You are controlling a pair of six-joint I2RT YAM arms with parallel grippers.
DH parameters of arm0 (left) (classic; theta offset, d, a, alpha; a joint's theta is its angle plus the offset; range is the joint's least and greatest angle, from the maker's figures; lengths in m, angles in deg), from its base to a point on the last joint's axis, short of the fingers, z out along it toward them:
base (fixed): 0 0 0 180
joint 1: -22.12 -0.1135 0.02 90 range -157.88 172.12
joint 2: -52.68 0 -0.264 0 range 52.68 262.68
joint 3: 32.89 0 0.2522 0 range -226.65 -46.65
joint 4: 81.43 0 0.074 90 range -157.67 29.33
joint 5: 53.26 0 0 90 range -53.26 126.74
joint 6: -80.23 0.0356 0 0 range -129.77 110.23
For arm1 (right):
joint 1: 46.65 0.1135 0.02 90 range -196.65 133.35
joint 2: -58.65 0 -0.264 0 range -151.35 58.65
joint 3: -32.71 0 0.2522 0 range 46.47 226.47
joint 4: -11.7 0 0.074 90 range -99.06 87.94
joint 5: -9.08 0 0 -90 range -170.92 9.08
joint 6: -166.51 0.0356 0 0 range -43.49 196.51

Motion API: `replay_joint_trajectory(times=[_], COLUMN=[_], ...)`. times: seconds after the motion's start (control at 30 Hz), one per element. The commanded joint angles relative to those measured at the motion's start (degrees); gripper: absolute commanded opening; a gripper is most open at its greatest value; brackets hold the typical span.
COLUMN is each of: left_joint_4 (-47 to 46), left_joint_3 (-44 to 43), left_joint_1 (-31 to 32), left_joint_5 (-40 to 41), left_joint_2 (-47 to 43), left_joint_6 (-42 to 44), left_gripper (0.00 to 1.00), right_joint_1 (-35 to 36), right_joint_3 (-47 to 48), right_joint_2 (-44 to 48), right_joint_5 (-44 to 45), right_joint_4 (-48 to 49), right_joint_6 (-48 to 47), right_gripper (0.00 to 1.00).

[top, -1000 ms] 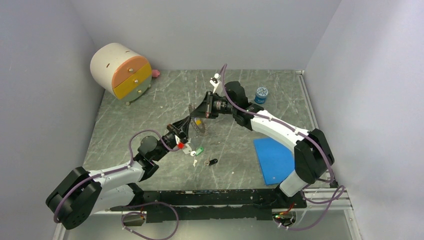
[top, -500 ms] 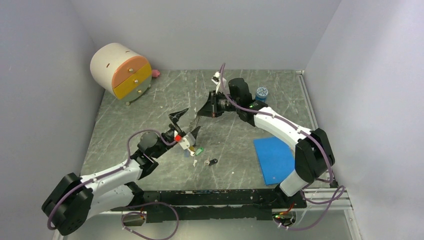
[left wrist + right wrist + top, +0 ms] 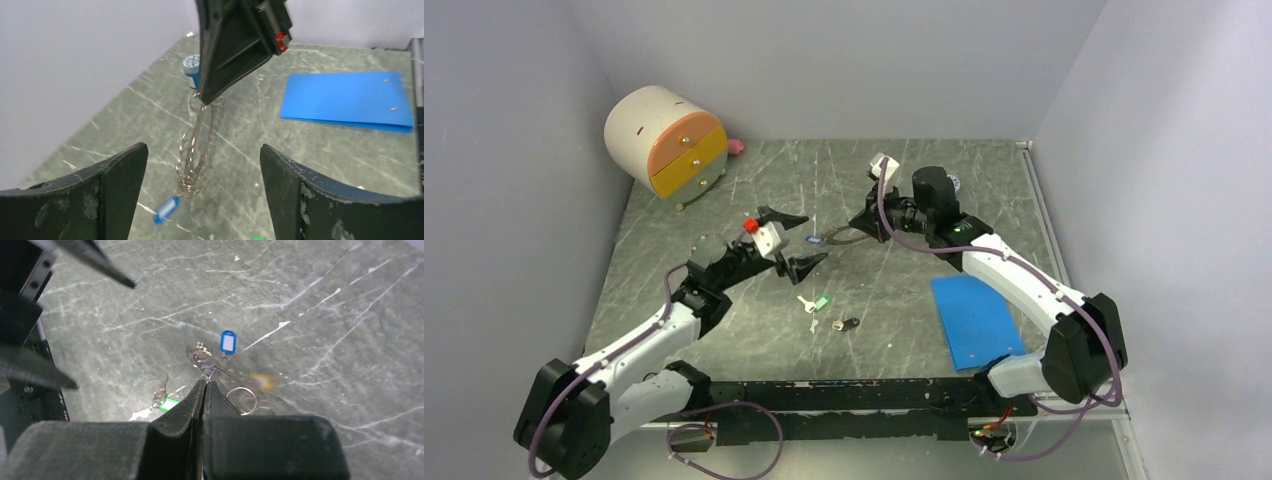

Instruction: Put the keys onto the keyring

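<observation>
1. Your right gripper [image 3: 206, 95] has its fingers pressed together on the top of the keyring [image 3: 196, 150], which hangs below them over the table [image 3: 724, 200].
2. Your left gripper [image 3: 798, 240] is spread wide and holds nothing. In the left wrist view the ring hangs between its fingers and touches neither.
3. A blue tag [image 3: 165, 210] dangles at the ring's lower end.
4. The green key [image 3: 822, 301] and black key [image 3: 851, 323] lie on the table near each other, apart from the ring.

Silvery keyring [image 3: 192, 175]; blue tag [image 3: 166, 210], green-headed key [image 3: 822, 301], black-headed key [image 3: 851, 323]. Table [image 3: 724, 210] dark grey-green, marbled with white veins. Folder [image 3: 972, 318] plain blue; drawer chest [image 3: 664, 135] cream, fronts peach and yellow.
</observation>
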Motion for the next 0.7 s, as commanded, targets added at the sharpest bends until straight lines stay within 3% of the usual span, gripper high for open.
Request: replay_joint_trajectory(times=[0.0,0.27,0.47,0.67], left_joint_4=[-10.3,-23.9,-15.7,-13.8], left_joint_3=[-1.0,0.4,-1.0,0.1], left_joint_1=[-6.9,-10.1,-10.1,-9.6], left_joint_5=[-15.3,-25.8,-29.4,-25.9], left_joint_2=[4.4,10.0,8.9,7.6], left_joint_6=[-20.2,-25.7,-16.9,-12.1], left_gripper=[0.85,0.73,0.64,0.61], right_joint_1=[0.1,0.2,0.3,1.5], right_joint_3=[-1.1,-5.6,-2.8,1.2], right_joint_2=[3.3,5.0,3.1,0.0], right_joint_5=[-6.2,-19.5,-25.3,-29.6], right_joint_4=[5.8,14.7,11.7,7.1], right_joint_6=[-11.7,-16.2,-19.9,-23.0], right_gripper=[0.0,0.0,0.0,0.0])
